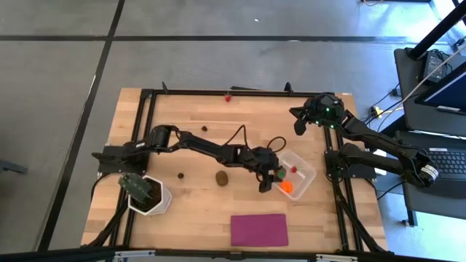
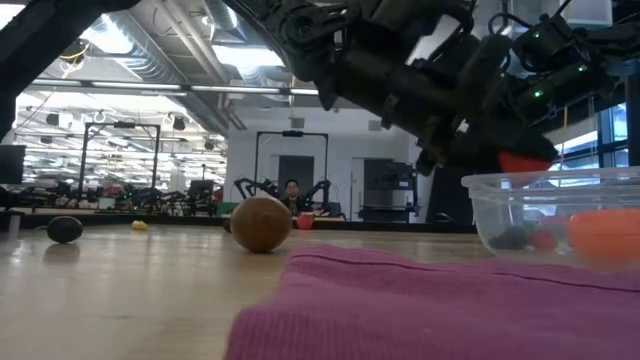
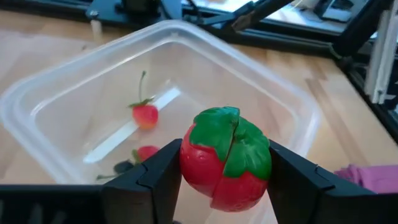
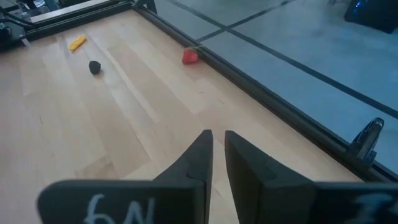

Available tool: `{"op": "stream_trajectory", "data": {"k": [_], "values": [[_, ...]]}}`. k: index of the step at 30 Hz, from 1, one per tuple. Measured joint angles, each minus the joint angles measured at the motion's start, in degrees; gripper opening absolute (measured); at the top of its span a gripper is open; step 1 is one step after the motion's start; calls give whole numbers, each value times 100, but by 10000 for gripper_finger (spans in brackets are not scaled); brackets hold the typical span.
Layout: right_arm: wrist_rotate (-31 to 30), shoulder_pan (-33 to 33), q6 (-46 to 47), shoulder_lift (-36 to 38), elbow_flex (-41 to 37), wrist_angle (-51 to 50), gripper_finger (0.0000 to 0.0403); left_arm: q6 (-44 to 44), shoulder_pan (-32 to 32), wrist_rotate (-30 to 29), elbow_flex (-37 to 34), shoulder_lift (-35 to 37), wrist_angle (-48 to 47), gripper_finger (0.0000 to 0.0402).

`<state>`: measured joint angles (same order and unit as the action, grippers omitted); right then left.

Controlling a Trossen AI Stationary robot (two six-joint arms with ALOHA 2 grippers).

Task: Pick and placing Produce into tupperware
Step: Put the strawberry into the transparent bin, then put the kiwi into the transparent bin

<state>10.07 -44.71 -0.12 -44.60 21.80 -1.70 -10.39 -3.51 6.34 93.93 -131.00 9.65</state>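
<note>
You are mid-task. Your left gripper (image 3: 225,171) hangs over the near edge of the tupperware (image 1: 309,173), its fingers (image 3: 155,180) clamped on the red-and-green piece (image 3: 225,158), a glossy red fruit with a green leafy cap. It is held above the tub's open mouth and not yet let go.

Inside the tub you already have the orange ball (image 1: 287,187), a small red piece with a stem (image 3: 145,114), another red bit and something dark beside it.

Left on the desk (image 1: 196,211): the brown oval (image 1: 222,177), a dark berry (image 1: 180,175), another dark one (image 4: 94,66), the yellow bit (image 4: 77,42) and a small red piece (image 4: 189,56) by the far rail.

Your right gripper (image 4: 215,152) waits over the far right corner, fingers nearly together and holding nothing.

The tub is clear, shallow and rounded-square.
</note>
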Motion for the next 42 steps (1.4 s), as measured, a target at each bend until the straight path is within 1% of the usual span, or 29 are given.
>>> {"op": "stream_trajectory", "data": {"k": [3,10,19,22,29,32,34,36,39,42], "values": [[0,0,-4,0,-1,-22,46,20,12,-171,0,0,-97,197],[0,0,-7,0,-1,-116,46,29,26,-178,0,0,49,207],[-1,-1,-9,0,-2,-250,46,25,26,-126,0,2,134,208],[0,-1,-9,0,-1,-302,46,30,26,-80,0,2,138,223],[0,-1,0,0,-2,-312,46,34,82,-78,0,3,166,270],[-2,-2,-4,0,-1,-312,46,41,165,-36,0,80,125,281],[2,0,-4,0,-2,-312,46,192,246,112,-6,321,-222,283],[-2,-2,2,0,-2,-315,46,391,354,202,-3,712,-567,284],[-2,2,-6,-2,-2,-325,46,642,532,219,14,1465,-1618,283],[-2,4,-7,-2,-2,-341,46,1108,647,197,0,2111,-2760,280]]}}
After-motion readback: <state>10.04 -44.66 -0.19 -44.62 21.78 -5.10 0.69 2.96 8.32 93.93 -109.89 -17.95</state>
